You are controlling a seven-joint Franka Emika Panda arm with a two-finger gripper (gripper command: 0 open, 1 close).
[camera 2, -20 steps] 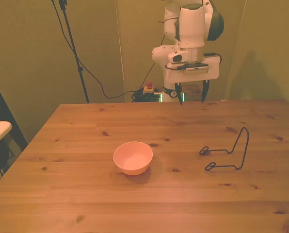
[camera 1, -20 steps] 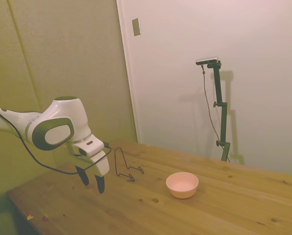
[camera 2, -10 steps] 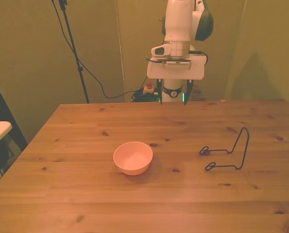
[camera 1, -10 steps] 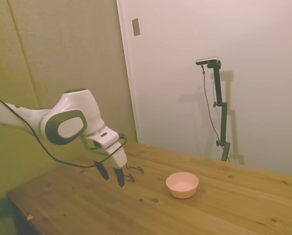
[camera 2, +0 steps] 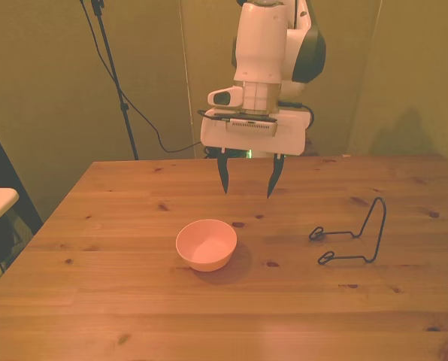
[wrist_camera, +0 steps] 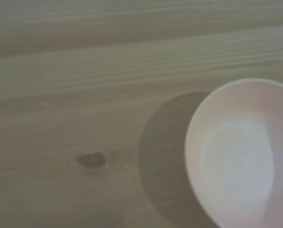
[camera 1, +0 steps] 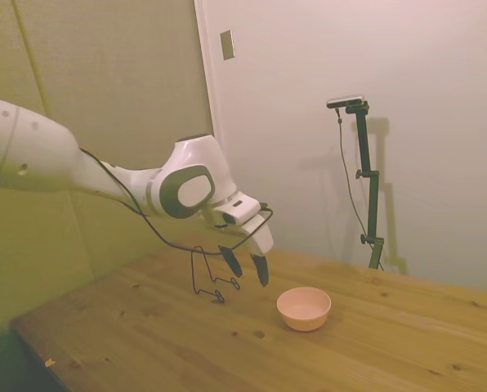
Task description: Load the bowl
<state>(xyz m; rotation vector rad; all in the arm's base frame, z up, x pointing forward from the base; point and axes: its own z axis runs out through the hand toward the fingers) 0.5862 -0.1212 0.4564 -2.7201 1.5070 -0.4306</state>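
While the bowl [camera 2: 206,244] sits empty, the gripper [camera 2: 248,177] hangs spread, holding nothing.

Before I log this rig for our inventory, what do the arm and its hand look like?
The arm is glossy white with rounded joints and a dark grey oval cap on the wrist joint. A thin black cable loops along it. The hand has a boxy white body and two slim dark tapered fingers.

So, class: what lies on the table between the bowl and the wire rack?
Only bare wood between bowl and rack, clearest in the front view.
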